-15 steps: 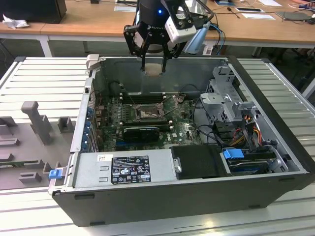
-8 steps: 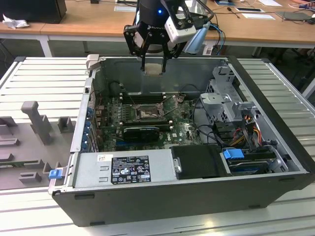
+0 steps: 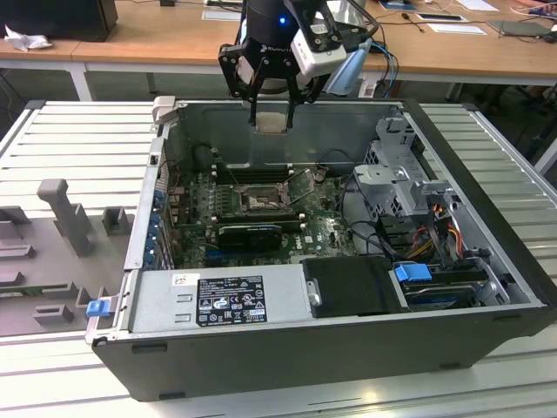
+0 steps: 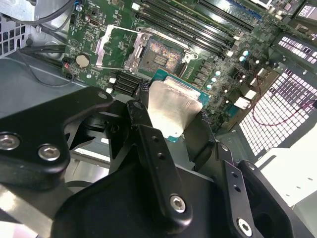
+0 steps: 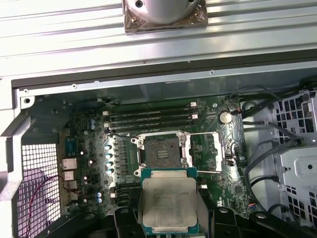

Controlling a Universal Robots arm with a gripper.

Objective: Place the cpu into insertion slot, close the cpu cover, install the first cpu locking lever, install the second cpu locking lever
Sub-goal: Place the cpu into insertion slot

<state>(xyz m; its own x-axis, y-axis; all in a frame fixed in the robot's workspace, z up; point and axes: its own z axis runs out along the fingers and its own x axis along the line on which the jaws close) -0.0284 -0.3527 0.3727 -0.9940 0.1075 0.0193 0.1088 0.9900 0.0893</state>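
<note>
Pincer (image 3: pixel 272 117) grips cpu (image 5: pixel 168 201), its edges partly hidden; insertion slot (image 5: pixel 161 150) lies uncovered.

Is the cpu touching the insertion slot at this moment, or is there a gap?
Apart. In the exterior view the gripper holds the cpu up near the rim of the case, well above the insertion slot, whose contact field lies bare.

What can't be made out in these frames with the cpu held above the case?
Underside of the cpu: faces away in both wrist views.
Near edge of the cpu: second wrist view, behind the fingers.
Contacts of the insertion slot: exterior view, too small.
</note>
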